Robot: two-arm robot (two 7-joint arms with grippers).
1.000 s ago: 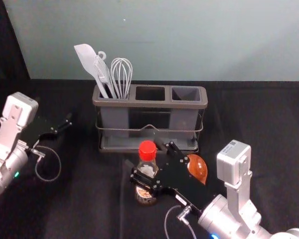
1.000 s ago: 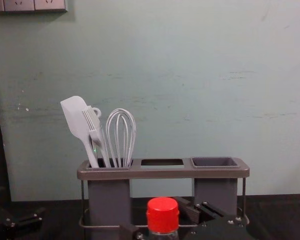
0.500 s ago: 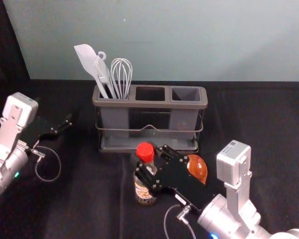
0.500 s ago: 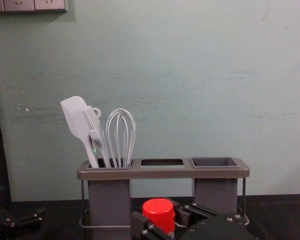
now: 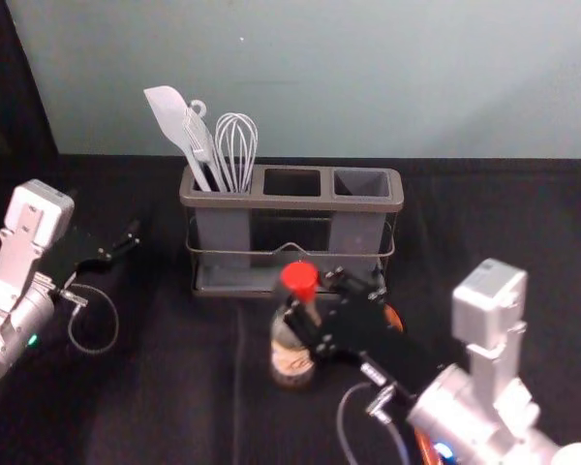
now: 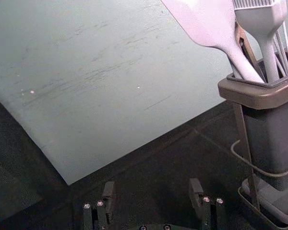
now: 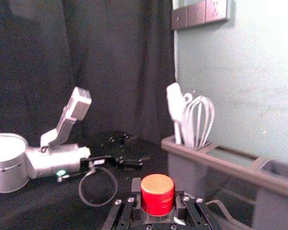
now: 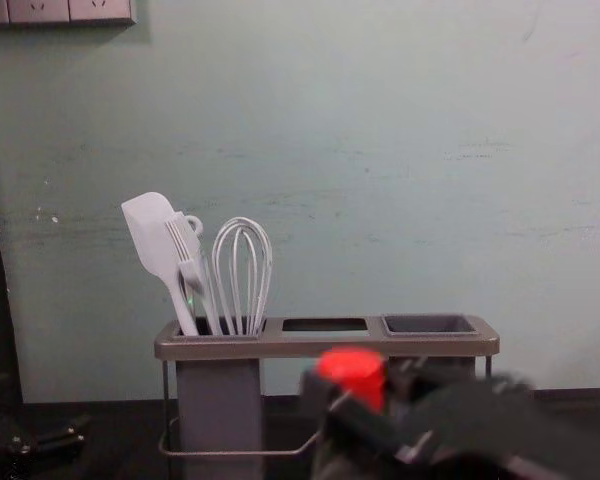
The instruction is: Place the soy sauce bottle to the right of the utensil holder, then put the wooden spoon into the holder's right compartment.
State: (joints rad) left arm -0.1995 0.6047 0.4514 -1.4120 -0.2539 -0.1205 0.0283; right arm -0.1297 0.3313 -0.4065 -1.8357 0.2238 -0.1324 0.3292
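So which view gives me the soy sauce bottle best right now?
The head view: it shows the bottle from red cap to label. The right wrist view shows mainly the cap, held in the right gripper; the chest view, the cap beside the gripper.

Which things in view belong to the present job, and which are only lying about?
For the job:
soy sauce bottle, held by the right gripper
wooden spoon, partly hidden
utensil holder, its right compartment empty

Not for the job:
spatula, brush, whisk, in the left compartment
wall sockets
left gripper, idle at left
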